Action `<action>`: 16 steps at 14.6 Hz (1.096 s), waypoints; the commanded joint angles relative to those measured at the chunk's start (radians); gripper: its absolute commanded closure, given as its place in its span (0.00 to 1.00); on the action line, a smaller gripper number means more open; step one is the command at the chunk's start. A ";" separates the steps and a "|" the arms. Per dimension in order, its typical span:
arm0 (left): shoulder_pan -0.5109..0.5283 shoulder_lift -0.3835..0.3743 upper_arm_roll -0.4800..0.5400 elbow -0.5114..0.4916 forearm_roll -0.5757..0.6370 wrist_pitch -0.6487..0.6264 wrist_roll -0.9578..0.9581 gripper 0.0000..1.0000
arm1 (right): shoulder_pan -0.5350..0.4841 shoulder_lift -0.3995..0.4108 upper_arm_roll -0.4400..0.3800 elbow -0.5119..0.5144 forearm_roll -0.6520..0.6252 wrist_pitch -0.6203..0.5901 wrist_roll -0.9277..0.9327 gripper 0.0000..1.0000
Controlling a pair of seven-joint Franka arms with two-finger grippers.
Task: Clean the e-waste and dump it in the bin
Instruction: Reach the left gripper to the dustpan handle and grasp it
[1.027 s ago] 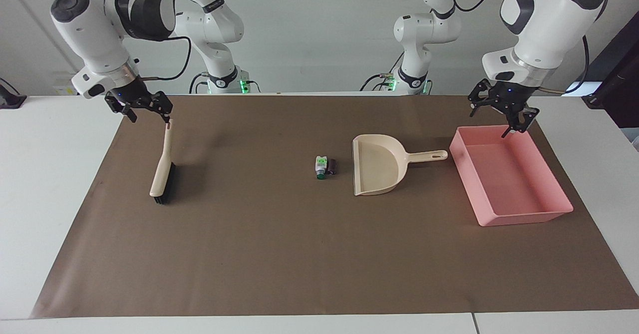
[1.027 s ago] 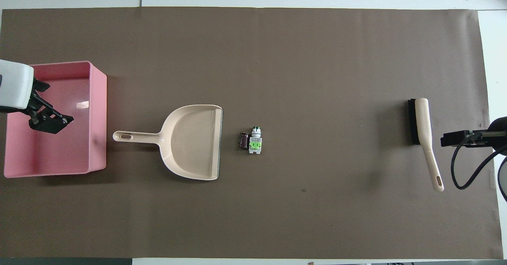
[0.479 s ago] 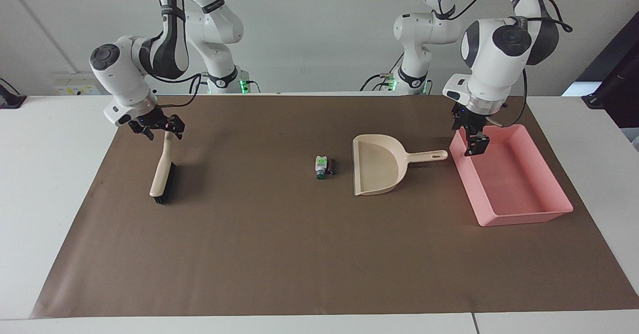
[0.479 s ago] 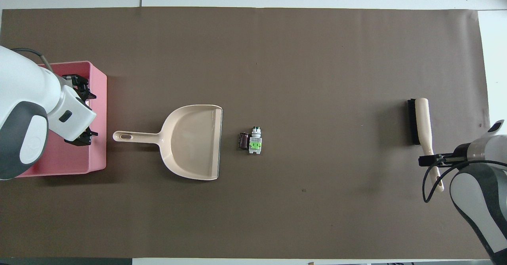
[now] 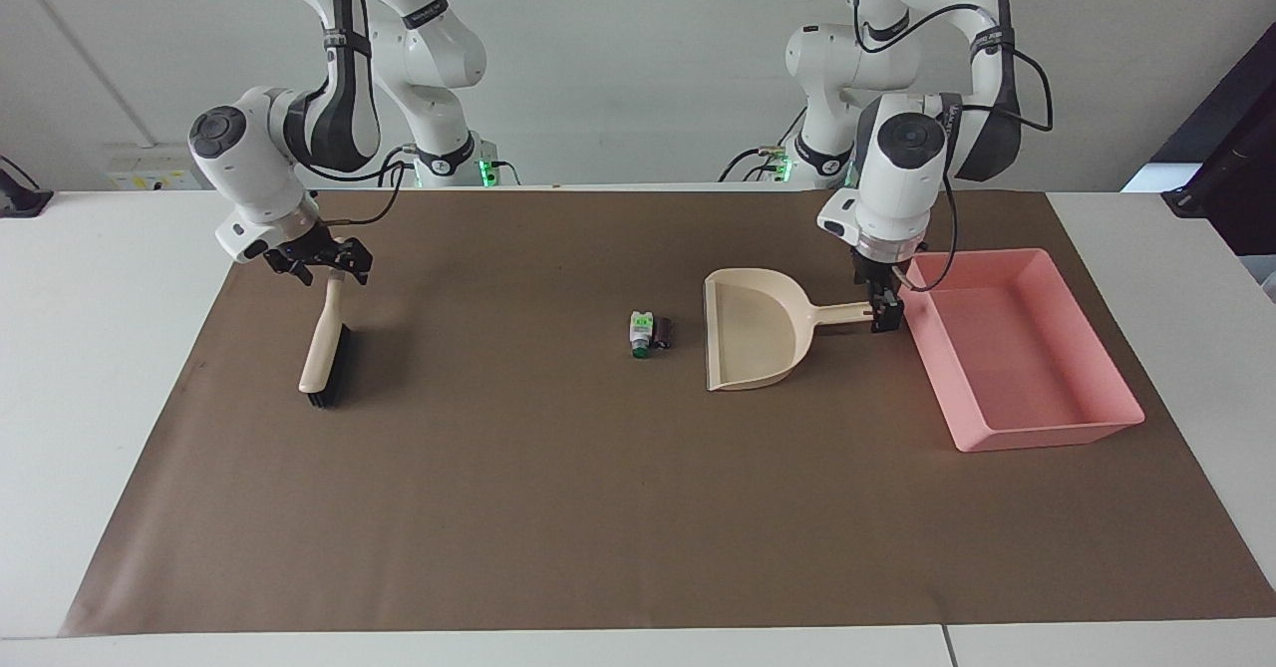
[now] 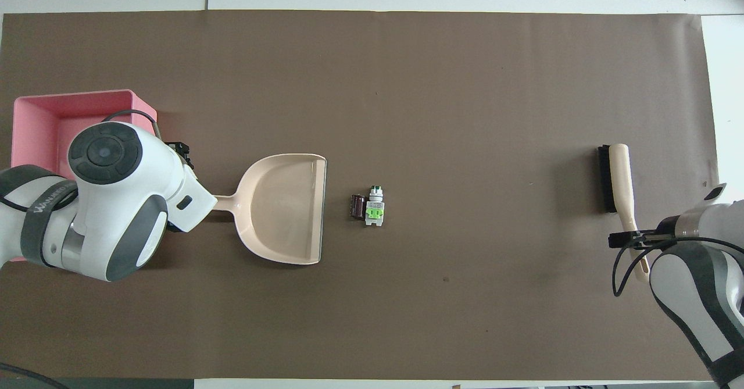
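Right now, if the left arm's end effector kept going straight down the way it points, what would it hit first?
Probably the dustpan handle: the left end effector points down right at its end, beside the bin. Whether they already touch is unclear.

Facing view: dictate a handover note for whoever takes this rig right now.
Left pincer: at the end of the dustpan's handle, beside the bin; grip unconfirmed.
Right pincer: open, at the brush's handle tip; the brush lies on the mat.
E-waste: both parts on the mat, by the dustpan's mouth.
Done: nothing swept or dumped yet.
Left: grasp both tools, sweep the parts in, tip them into the bin.
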 commanded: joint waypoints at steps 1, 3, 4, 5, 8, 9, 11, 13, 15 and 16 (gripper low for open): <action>-0.042 -0.001 0.009 -0.055 0.069 0.074 -0.104 0.04 | -0.023 0.000 0.012 -0.014 0.007 0.029 -0.016 0.03; -0.057 0.000 0.009 -0.093 0.096 0.106 -0.143 0.04 | -0.023 0.005 0.012 -0.008 0.007 0.029 -0.016 0.05; -0.060 0.003 0.009 -0.098 0.097 0.115 -0.149 0.04 | -0.023 0.006 0.012 -0.008 0.007 0.029 -0.010 0.07; -0.062 0.008 0.009 -0.098 0.097 0.118 -0.152 0.04 | -0.023 0.006 0.012 -0.007 0.007 0.029 -0.002 0.08; -0.086 0.022 0.009 -0.099 0.097 0.118 -0.184 0.04 | -0.023 0.006 0.012 -0.005 0.007 0.029 0.006 0.21; -0.086 0.031 0.009 -0.099 0.097 0.120 -0.187 0.04 | -0.023 0.006 0.012 -0.005 0.007 0.029 0.006 0.26; -0.086 0.031 0.009 -0.099 0.097 0.118 -0.192 0.07 | -0.023 0.014 0.012 0.007 0.010 0.031 0.006 0.30; -0.088 0.031 0.009 -0.098 0.097 0.117 -0.193 0.22 | -0.023 0.014 0.012 0.007 0.016 0.031 0.007 0.32; -0.091 0.031 0.009 -0.096 0.097 0.120 -0.198 0.65 | -0.023 0.014 0.012 0.007 0.018 0.031 0.012 0.32; -0.091 0.033 0.008 -0.095 0.097 0.120 -0.204 0.69 | -0.021 0.014 0.012 0.007 0.018 0.031 0.015 0.33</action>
